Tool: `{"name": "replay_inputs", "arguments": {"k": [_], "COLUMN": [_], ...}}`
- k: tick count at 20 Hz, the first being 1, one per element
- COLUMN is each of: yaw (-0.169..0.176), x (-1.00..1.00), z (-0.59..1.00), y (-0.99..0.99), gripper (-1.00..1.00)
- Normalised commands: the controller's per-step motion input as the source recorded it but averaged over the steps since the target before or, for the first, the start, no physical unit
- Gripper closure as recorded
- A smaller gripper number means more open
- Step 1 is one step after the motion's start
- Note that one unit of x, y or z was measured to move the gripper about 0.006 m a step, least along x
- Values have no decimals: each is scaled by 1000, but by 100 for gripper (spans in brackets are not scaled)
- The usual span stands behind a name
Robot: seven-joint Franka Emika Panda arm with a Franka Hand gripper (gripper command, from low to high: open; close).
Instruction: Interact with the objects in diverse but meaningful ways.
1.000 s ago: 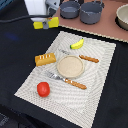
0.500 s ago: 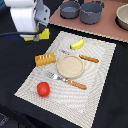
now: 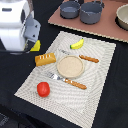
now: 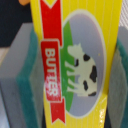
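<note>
Butter, that yellow block point(image 4: 75, 65) with its red label, sat pinched between the two grey, green-padded fingers point(image 4: 22, 85), held up off the table at the exterior view's left, a yellow corner point(image 3: 36, 46) peeking from under the white arm. On the woven placemat point(image 3: 100, 80) lay the bread loaf point(image 3: 45, 59), the banana point(image 3: 77, 44), the red tomato point(image 3: 43, 89) and a round plate point(image 3: 69, 66) flanked by a fork point(image 3: 67, 80) and a knife point(image 3: 86, 57). Grey pots point(image 3: 81, 10) stood beyond.

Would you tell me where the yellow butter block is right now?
The butter block sits between the gripper's green finger pads in the wrist view; in the exterior view only its yellow corner shows under the arm at the left, beside the bread loaf.
</note>
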Motion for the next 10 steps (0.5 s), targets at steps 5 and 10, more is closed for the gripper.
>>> {"name": "replay_inputs", "arguments": {"k": [5, 10], "yaw": [-84, -132], "x": [146, 270], "z": [-251, -213], "y": [-350, -334], "gripper": [100, 100]}}
